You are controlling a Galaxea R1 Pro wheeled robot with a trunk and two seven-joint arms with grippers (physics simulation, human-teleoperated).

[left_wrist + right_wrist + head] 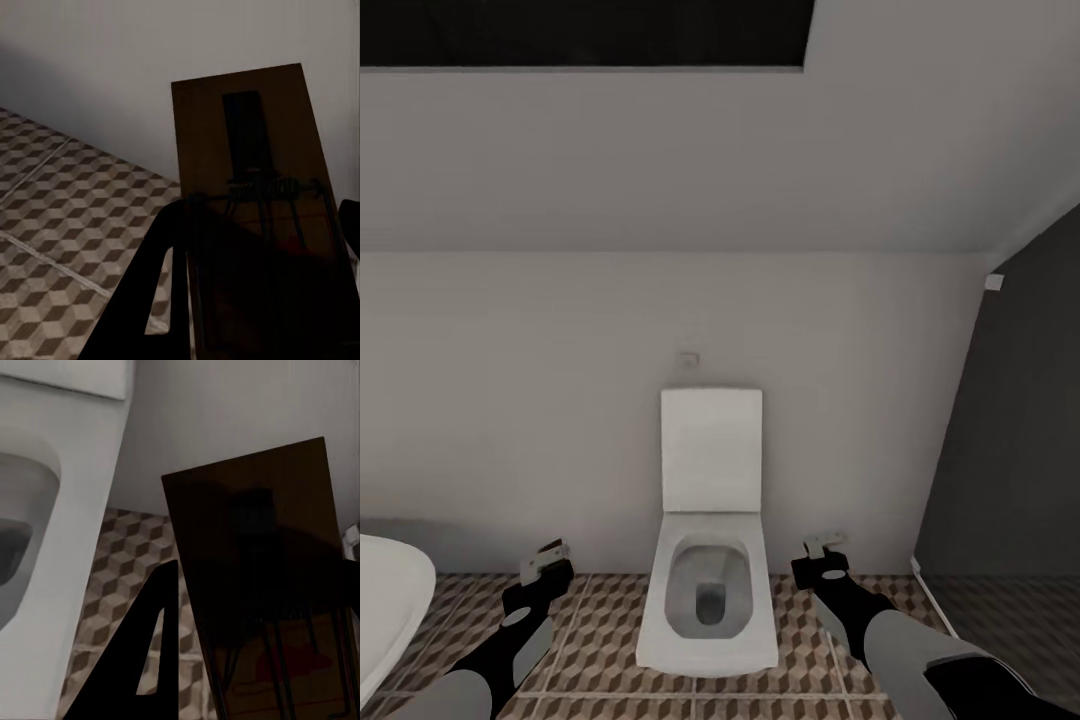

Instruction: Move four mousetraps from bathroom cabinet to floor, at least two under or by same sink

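Each of my grippers holds a mousetrap. In the left wrist view a dark-brown mousetrap (247,142) with a wire spring sticks out past a black finger (142,307), above the cube-patterned bathroom floor (67,217). In the right wrist view a second mousetrap (255,547) is clamped the same way, close to the toilet bowl. In the head view my left gripper (546,562) and right gripper (824,552) hover low over the floor (600,625), on either side of the toilet. The sink is partly in view and the cabinet is out of view.
A white toilet (710,640) with its lid raised stands against the pale wall straight ahead. A rounded white sink rim (385,600) shows at the lower left. A dark panel (1010,450) closes off the right side.
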